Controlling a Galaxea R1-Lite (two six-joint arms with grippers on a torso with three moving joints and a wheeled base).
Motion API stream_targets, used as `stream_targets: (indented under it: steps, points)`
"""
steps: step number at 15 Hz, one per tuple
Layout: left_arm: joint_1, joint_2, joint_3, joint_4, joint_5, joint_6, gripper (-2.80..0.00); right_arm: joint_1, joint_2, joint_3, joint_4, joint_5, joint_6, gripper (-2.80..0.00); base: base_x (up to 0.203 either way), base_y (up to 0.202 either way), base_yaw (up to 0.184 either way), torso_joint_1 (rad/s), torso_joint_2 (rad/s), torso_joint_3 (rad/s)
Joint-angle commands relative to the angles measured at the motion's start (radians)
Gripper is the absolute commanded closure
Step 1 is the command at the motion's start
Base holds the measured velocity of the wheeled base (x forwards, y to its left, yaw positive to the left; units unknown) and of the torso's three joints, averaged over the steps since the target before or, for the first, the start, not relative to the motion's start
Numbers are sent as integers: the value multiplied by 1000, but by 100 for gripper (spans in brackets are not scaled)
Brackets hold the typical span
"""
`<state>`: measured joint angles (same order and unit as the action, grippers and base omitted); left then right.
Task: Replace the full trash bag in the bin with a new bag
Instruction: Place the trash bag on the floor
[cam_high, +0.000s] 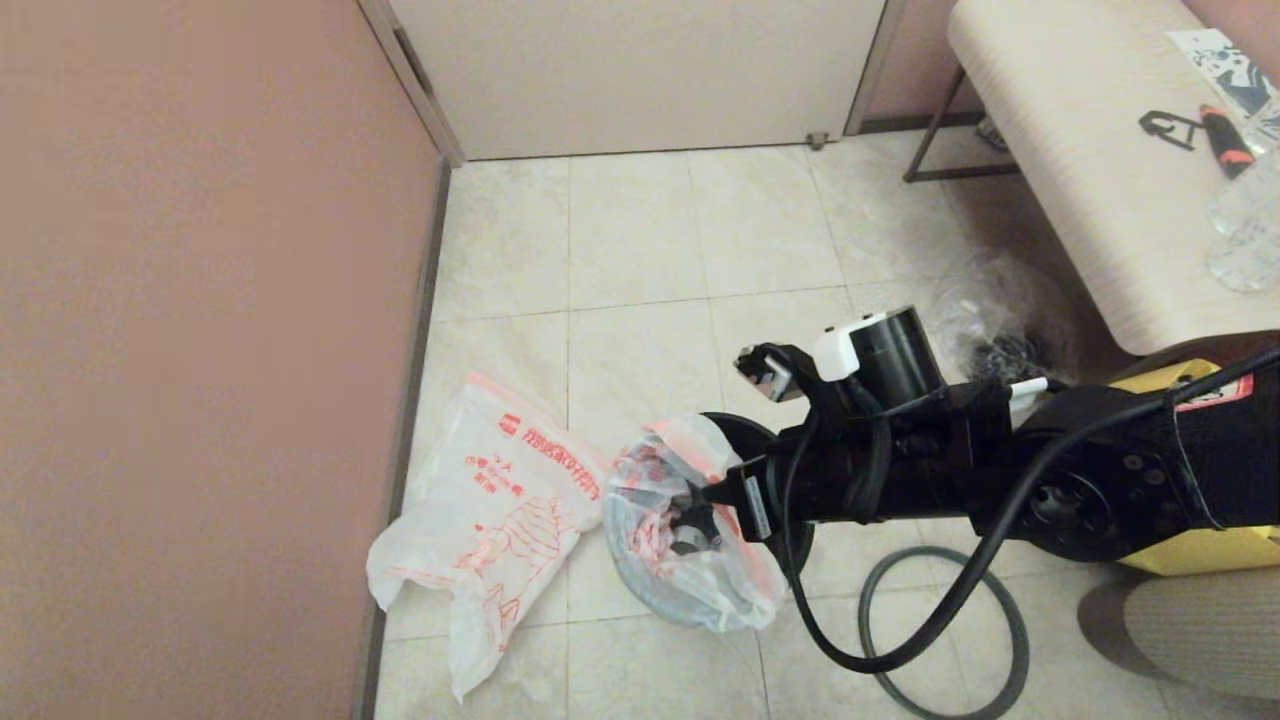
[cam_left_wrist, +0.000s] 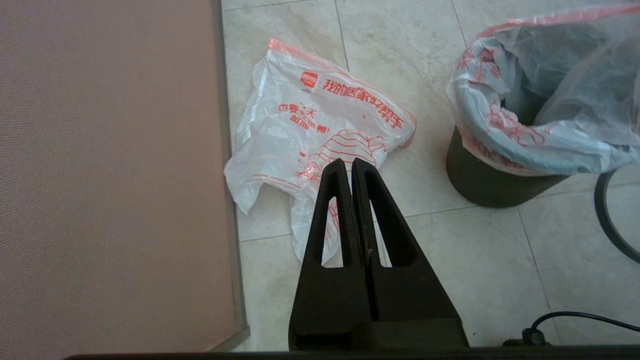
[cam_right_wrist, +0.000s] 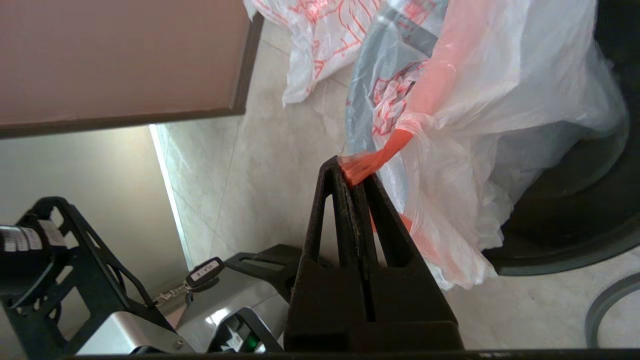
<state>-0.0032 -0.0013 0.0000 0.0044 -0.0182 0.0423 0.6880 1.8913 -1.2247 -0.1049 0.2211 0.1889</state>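
The bin (cam_high: 748, 432) stands on the tiled floor, a small black wastebasket, also in the left wrist view (cam_left_wrist: 490, 185) and the right wrist view (cam_right_wrist: 575, 210). The full trash bag (cam_high: 705, 585) lines it, translucent white with an orange-red rim (cam_left_wrist: 550, 100). My right gripper (cam_high: 692, 515) is over the bin's mouth, shut on a bunched piece of that orange-red rim (cam_right_wrist: 372, 160). The new bag (cam_high: 490, 500) lies flat on the floor left of the bin, with bold red print (cam_left_wrist: 310, 125). My left gripper (cam_left_wrist: 351, 162) hangs above the new bag, shut and empty.
A pink wall (cam_high: 200, 300) runs close along the new bag's left side. A dark grey rim ring lies on the floor right of the bin. Behind the right arm sit a clear bag with black cords (cam_high: 1000, 325), a pale bench (cam_high: 1080, 150) and a yellow tote (cam_high: 1215, 550).
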Motion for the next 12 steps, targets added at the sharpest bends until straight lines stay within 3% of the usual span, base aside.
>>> stream_targets:
  steps: [1,12]
  points:
    - [0,1,0,0,0,1,0,-4,-16,1,-1,1,1,0,0,0,0,0,0,0]
    - [-1,1,0,0,0,1,0,4,-74,32,-2,1,3,0,0,0,0,0,0,0]
